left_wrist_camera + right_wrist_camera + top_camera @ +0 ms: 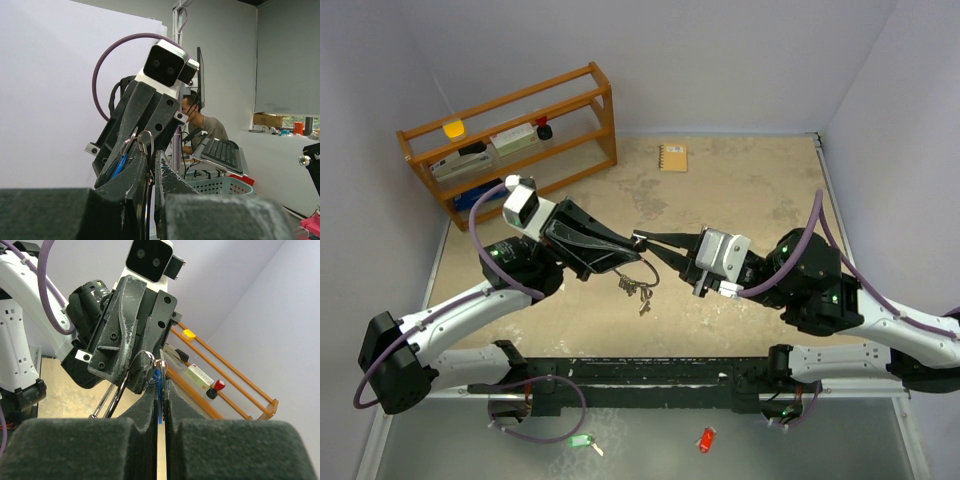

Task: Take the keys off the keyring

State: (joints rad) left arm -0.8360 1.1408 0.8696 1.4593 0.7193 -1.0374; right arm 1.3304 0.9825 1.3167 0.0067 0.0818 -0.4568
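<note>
My left gripper [628, 258] is shut on the thin silver keyring [646, 271] and holds it above the table. The ring wire runs between its fingers in the left wrist view [146, 200]. A bunch of tiny silver keys [635, 290] hangs below the ring. My right gripper [642, 240] meets it tip to tip and is shut on the blue-tagged key [159, 380], which hangs on a small ring beside the keyring wire [118, 398]. The blue tag also shows in the left wrist view [120, 165]. I see no yellow-tagged key on the ring.
A wooden rack [510, 140] with small items stands at the back left. A small tan notebook [673, 157] lies at the back. A green tag [580, 440] and a red tag [706, 438] lie on the near ledge below the arm bases.
</note>
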